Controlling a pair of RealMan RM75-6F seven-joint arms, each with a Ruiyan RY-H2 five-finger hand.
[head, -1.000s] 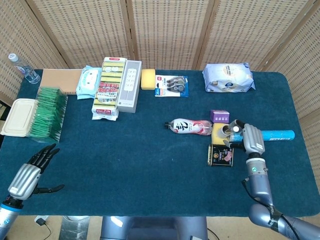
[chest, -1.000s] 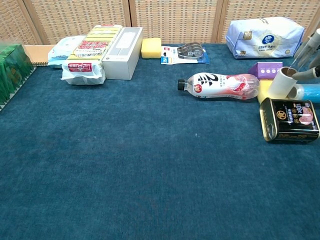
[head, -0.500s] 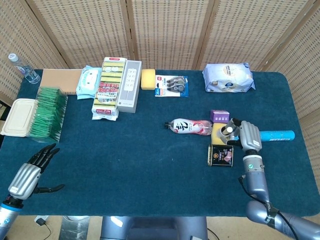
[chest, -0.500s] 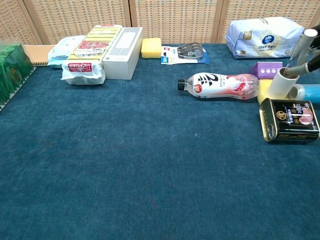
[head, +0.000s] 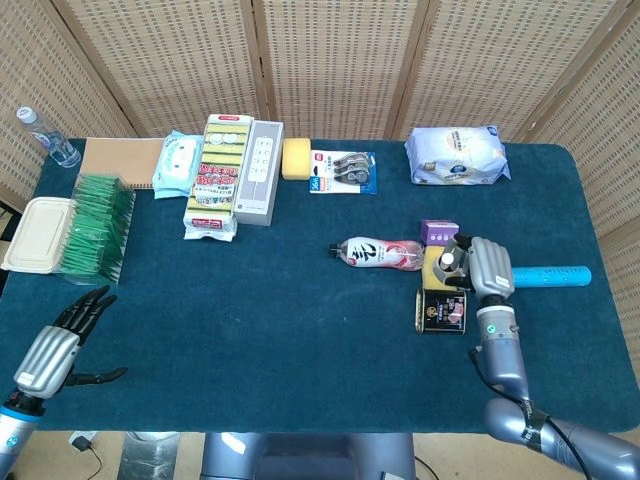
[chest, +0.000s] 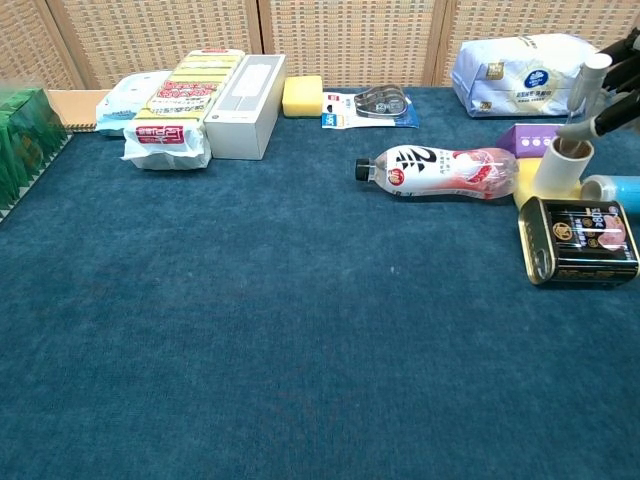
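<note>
My right hand sits at the table's right side and holds a clear tube with a white cap over a cream cylinder. In the chest view the cylinder stands nearly upright, with the fingers above it. It rests by a yellow block, just behind a black tin can lying on its side. A lying bottle is to its left, a purple box is behind it and a blue tube is to its right. My left hand hovers at the near left corner, fingers spread, holding nothing.
Along the back edge lie a tissue pack, a tape package, a yellow sponge, a white box, a sponge pack and wipes. Green packets, a beige container and a water bottle are far left.
My right hand has shifted left with the clear tube, while the cream cylinder stayed nearly in place. The left hand has barely moved.
</note>
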